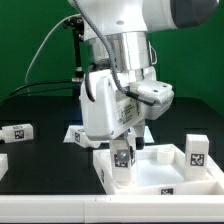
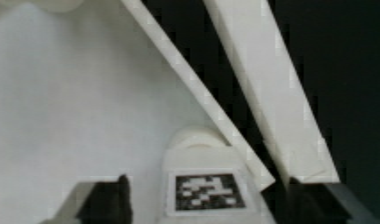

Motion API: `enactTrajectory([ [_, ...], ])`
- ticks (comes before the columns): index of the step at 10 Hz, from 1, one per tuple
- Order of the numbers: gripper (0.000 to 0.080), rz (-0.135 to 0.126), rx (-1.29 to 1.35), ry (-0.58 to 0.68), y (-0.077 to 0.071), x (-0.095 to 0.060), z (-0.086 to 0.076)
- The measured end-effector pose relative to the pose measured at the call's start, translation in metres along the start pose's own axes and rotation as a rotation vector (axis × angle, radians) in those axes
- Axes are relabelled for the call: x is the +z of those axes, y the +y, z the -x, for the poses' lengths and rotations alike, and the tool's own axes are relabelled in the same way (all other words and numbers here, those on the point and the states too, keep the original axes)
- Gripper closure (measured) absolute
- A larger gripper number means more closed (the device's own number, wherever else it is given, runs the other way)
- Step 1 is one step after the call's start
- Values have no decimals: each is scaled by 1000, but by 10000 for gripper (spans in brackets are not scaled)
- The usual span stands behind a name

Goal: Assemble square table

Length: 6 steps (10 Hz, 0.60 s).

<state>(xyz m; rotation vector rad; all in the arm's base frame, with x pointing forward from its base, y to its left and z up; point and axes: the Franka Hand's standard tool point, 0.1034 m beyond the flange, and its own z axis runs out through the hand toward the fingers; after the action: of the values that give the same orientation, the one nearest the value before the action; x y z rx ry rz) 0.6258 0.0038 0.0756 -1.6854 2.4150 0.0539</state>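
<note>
The white square tabletop [image 1: 165,172] lies at the front of the exterior view, on its right, with its raised edges up. My gripper [image 1: 122,160] stands over the tabletop's near corner on the exterior view's left. It is open around a white leg [image 1: 122,157], standing upright with its tag facing out. In the wrist view the leg [image 2: 206,170] sits between my dark fingers [image 2: 105,203], above the tabletop's flat face [image 2: 71,100] and its edge ridges [image 2: 258,90]. A second leg [image 1: 196,151] stands at the tabletop's right corner. A third leg [image 1: 17,132] lies on the table at the left.
The marker board [image 1: 78,136] lies flat behind my arm. Another tagged white piece [image 1: 2,165] shows at the exterior view's left edge. The table is black, with a green backdrop and cables behind.
</note>
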Motion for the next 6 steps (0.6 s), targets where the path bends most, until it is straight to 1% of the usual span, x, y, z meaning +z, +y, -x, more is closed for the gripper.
enactTrajectory([
  [1, 179, 2, -127, 4, 1, 1, 2],
  [2, 179, -1, -269, 4, 2, 2, 3],
  [3, 159, -1, -497, 3, 3, 3, 3],
  [4, 151, 12, -634, -4, 6, 3, 4],
  [6, 151, 13, -786, -3, 6, 4, 3],
])
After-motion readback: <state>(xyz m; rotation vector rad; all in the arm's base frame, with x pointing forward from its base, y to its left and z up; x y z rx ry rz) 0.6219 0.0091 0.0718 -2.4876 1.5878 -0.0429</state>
